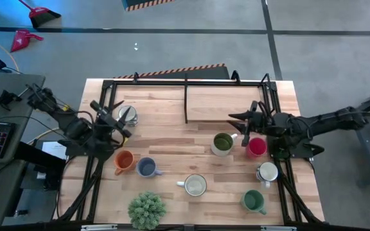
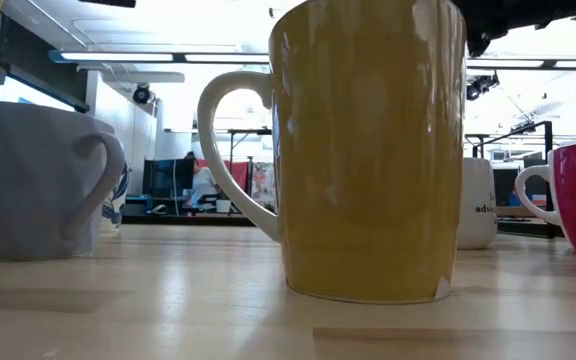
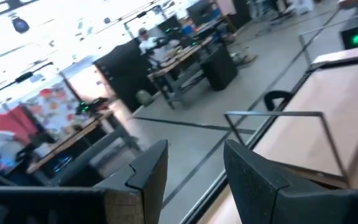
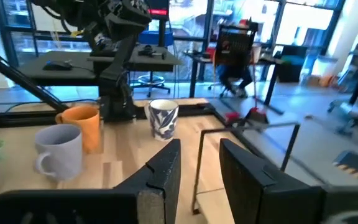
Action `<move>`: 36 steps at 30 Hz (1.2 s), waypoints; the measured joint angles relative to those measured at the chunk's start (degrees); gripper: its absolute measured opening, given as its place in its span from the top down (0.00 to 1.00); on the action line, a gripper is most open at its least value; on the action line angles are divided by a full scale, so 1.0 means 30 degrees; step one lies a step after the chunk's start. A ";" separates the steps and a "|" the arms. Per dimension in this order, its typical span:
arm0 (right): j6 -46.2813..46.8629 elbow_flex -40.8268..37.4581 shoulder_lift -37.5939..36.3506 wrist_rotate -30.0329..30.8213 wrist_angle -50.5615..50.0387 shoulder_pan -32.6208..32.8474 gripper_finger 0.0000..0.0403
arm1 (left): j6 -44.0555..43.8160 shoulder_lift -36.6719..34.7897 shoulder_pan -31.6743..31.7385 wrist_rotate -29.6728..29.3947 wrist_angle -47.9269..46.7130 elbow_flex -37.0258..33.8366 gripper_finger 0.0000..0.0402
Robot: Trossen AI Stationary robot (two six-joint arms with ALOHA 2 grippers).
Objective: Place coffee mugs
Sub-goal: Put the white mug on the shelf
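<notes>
Nearest, the mustard yellow mug (image 2: 368, 150) fills the low view; farther back, the right gripper (image 1: 244, 123) hovers over the table (image 1: 172, 144) with fingers apart (empty); likewise the left gripper (image 1: 112, 120), beside a patterned white mug (image 1: 128, 114).

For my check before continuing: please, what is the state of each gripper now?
Left gripper: open, holding nothing.
Right gripper: open, holding nothing.

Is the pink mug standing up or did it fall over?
Standing up. From above, the magenta ceramic mug shows its round open mouth facing upward, and the table-level view shows it sitting flat on the wooden table.
</notes>
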 joint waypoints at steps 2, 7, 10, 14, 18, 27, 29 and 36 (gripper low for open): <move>0.0340 0.0000 0.0000 -0.0522 -0.0360 -0.0438 0.76 | -0.0041 -0.0019 0.0430 0.0238 0.0000 -0.0005 0.63; 0.0224 0.0007 0.0007 -0.0620 -0.0384 -0.1212 0.76 | -0.0483 -0.0026 0.1309 0.0960 0.0054 -0.0001 0.63; -0.0162 0.0000 0.0007 -0.0620 -0.0384 -0.1571 0.76 | -0.0689 -0.0026 0.2196 0.1949 0.0132 0.0000 0.63; -0.0791 0.0004 0.0007 -0.0657 -0.0371 -0.2093 0.76 | -0.0006 -0.0245 0.4150 0.4274 0.0773 0.0000 0.63; -0.1123 0.0001 0.0007 -0.1273 -0.0296 -0.2899 0.76 | 0.3887 -0.0808 0.6559 0.6535 0.3802 0.0000 0.63; -0.1123 0.0000 0.0007 -0.3292 0.0010 -0.4816 0.76 | 1.5483 -0.2075 1.3683 1.8719 1.3667 0.0029 0.63; -0.1123 0.0001 0.0007 -0.3959 0.0484 -0.5157 0.76 | 1.5141 -0.2123 1.5574 2.1146 1.3767 0.0025 0.63; -0.0786 0.0782 0.0315 -0.8147 0.0304 -0.7334 0.76 | 1.3578 -0.0416 2.1237 3.0722 1.6597 -0.1031 0.63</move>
